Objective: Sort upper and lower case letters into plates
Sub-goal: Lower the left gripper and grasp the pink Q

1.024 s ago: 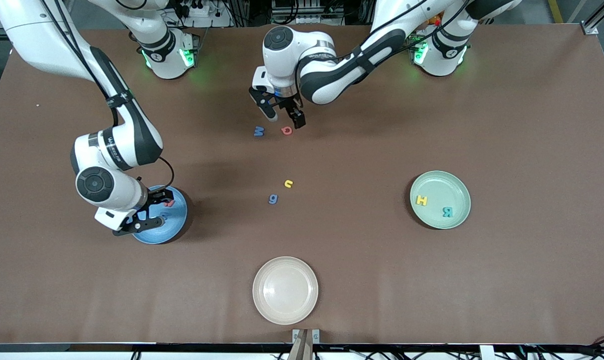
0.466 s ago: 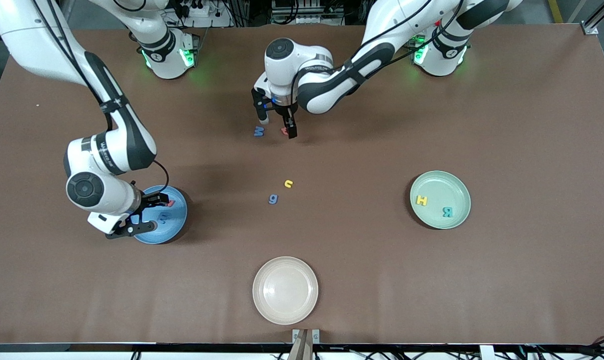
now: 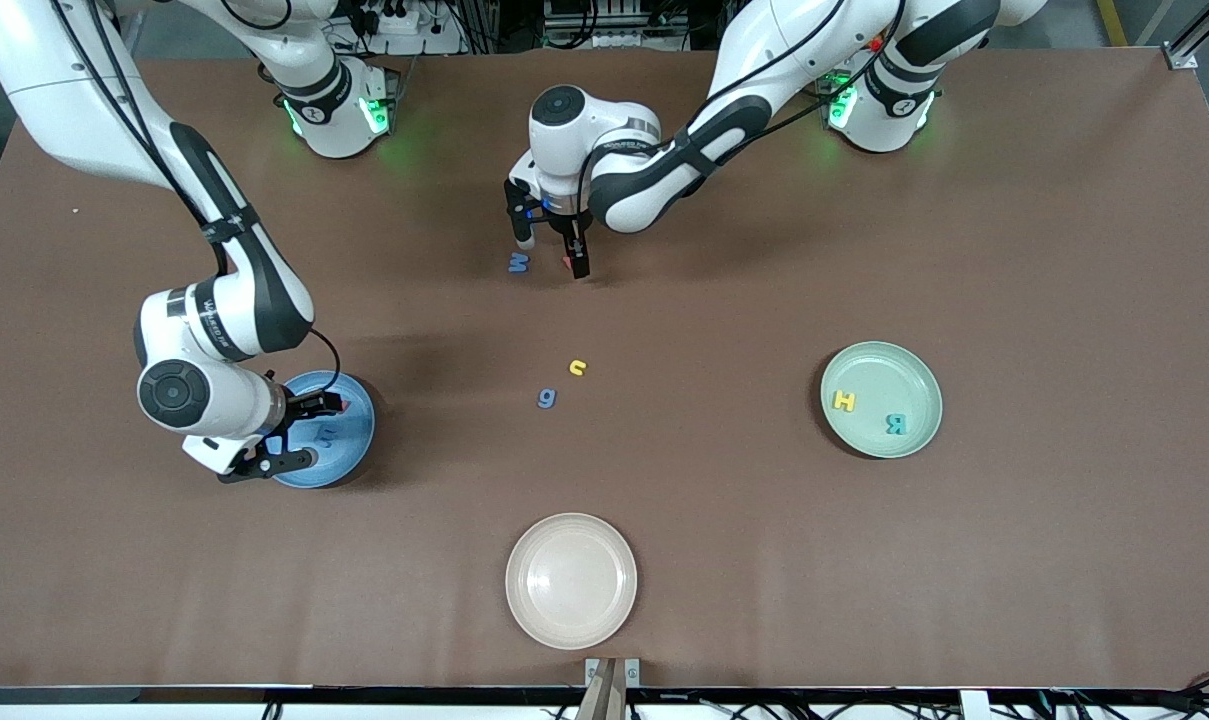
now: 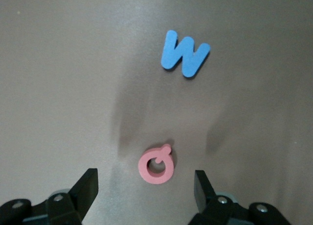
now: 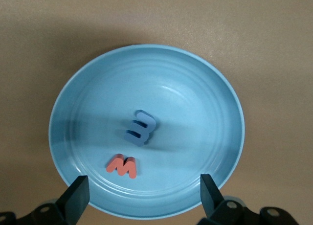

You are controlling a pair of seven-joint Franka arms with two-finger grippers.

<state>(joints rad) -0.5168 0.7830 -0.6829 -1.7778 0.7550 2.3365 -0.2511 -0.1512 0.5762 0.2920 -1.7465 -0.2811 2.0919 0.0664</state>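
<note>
Letters readable: blue W [image 4: 185, 54] and pink Q [image 4: 156, 165] on the bare table [image 3: 864, 600] near the edge where the robots' bases stand; yellow n [image 3: 578, 367] and blue g [image 3: 546, 398] mid-table, nearer the front camera; yellow H [image 3: 843, 401] and teal R [image 3: 895, 424] in the green plate [image 3: 914, 370] toward the left arm's end; blue m [image 5: 141, 128] and red M [image 5: 122, 166] in the blue plate [image 5: 215, 107] toward the right arm's end. Cream plate [image 3: 604, 610] near the front edge. Left gripper [image 4: 145, 191] a little above the table, fingers spread with the Q ahead of their tips, neither finger touching it; W just beside, outside the fingers. Right gripper [image 5: 142, 193] over the blue plate, fingers spread wide, holding nothing
</note>
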